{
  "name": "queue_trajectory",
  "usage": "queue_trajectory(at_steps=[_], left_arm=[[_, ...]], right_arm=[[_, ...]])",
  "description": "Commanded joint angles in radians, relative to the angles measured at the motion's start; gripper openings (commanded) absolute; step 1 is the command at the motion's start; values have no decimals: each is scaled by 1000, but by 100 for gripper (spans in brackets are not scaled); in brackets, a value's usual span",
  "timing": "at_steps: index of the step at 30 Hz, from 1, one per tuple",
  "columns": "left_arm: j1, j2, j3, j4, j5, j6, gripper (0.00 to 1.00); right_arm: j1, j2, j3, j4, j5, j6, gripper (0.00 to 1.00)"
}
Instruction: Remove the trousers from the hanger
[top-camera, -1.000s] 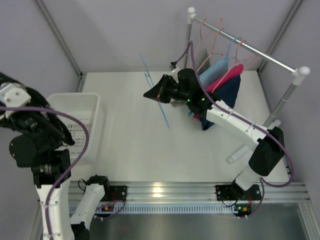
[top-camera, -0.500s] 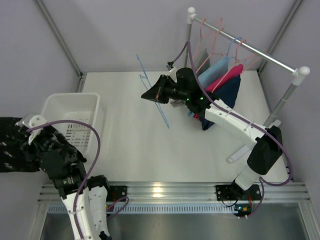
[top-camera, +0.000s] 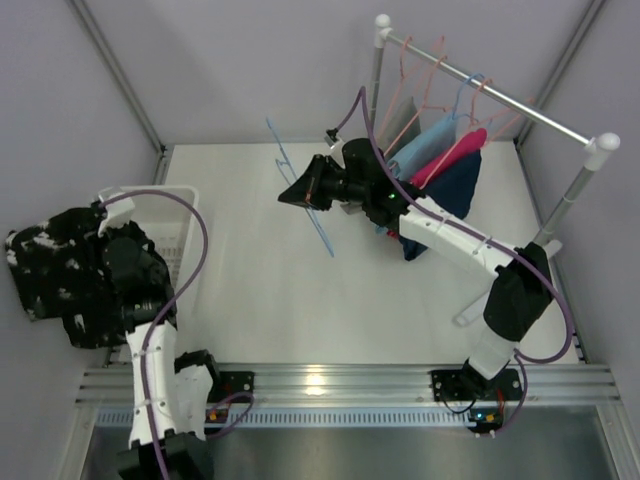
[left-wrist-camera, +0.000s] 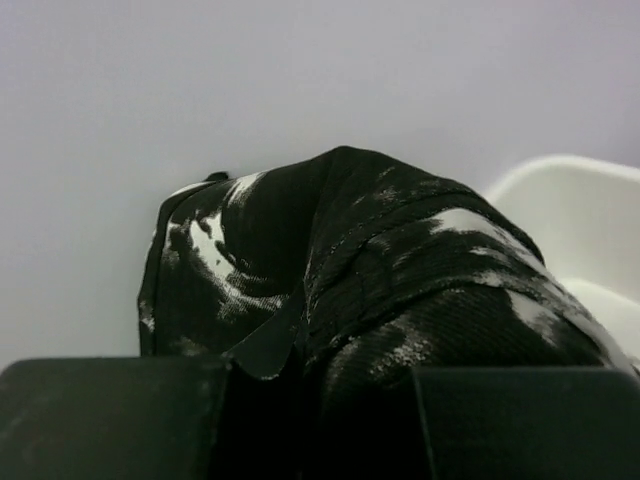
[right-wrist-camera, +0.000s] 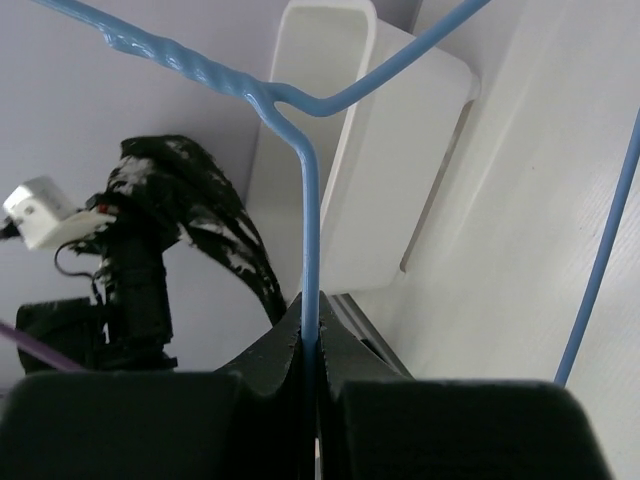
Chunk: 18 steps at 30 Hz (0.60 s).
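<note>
Black speckled trousers (top-camera: 60, 275) hang bunched from the left tool (left-wrist-camera: 310, 400), which is clamped shut on the cloth, outboard of the white basket (top-camera: 190, 205) at the left edge of the table (top-camera: 260, 290). Caution: releasing here would likely drop the garment outside the basket, because most of the cloth lies beyond its rim. Further in, the right tool (top-camera: 298, 192) is closed on the bare blue hanger (right-wrist-camera: 309, 200); the thin wire may pivot in the grip. At the far rack (top-camera: 520, 105), magenta trousers (top-camera: 455, 150) and navy trousers (top-camera: 455, 185) are hung.
</note>
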Motion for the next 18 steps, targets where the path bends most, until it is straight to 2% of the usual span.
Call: queue_trajectory(at_steps=[1,7,11,14,15,17,18], left_arm=[[6,106,38,80,210,-116,0],[5,343,115,37,285,-181,0],[0,429,105,-20,420,-231,0],[-14,449,95,-53,483,-248,21],[-14,446,97,-67,492,-253,45],[-15,417,103,-125,520,-262,66],[-14,403,112,-147,528,-264,87]], right_arm=[[2,-14,62,63,-18,-33,0],[-16,-42,80,56,-33,-63,0],[-21,-71,85,59,-44,-86,0],[-24,-92,99,57,-53,-109,0],[-22,-98,108,51,-54,-117,0],[-25,-124,114,51,-57,-143,0],[-25,-134,116,51,-57,-151,0]])
